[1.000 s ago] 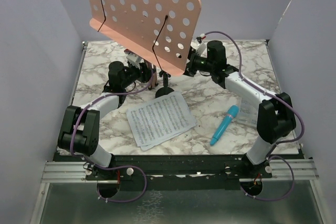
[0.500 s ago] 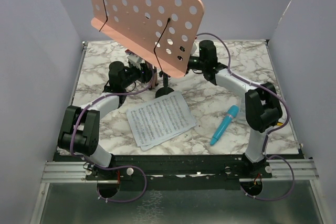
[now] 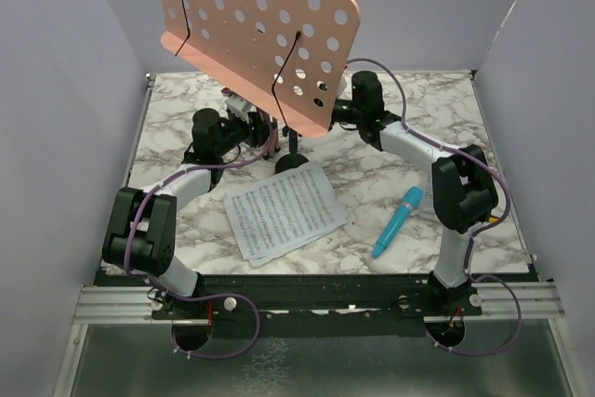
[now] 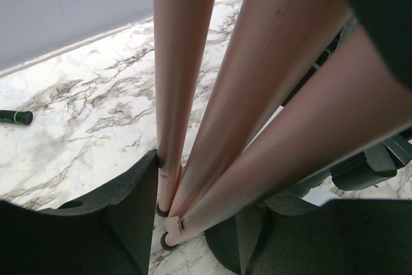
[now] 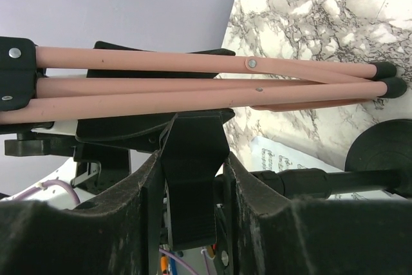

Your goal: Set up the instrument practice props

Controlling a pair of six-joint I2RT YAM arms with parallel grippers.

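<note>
Pink music stand (image 3: 251,25) upright, long axis vertical, perforated face nearward.

Black stick with green band (image 4: 14,117) lying on white marble tabletop (image 3: 390,174), lavender walls (image 3: 56,90) around

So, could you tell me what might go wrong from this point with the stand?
1. The stand looks top-heavy, with its legs folded together and feet bunched; if the left gripper lets go, it would likely topple.
2. The mic stand sits right by those feet; spreading the legs may knock it over.
3. The pages lie close by, so a leg could land on them.
</note>
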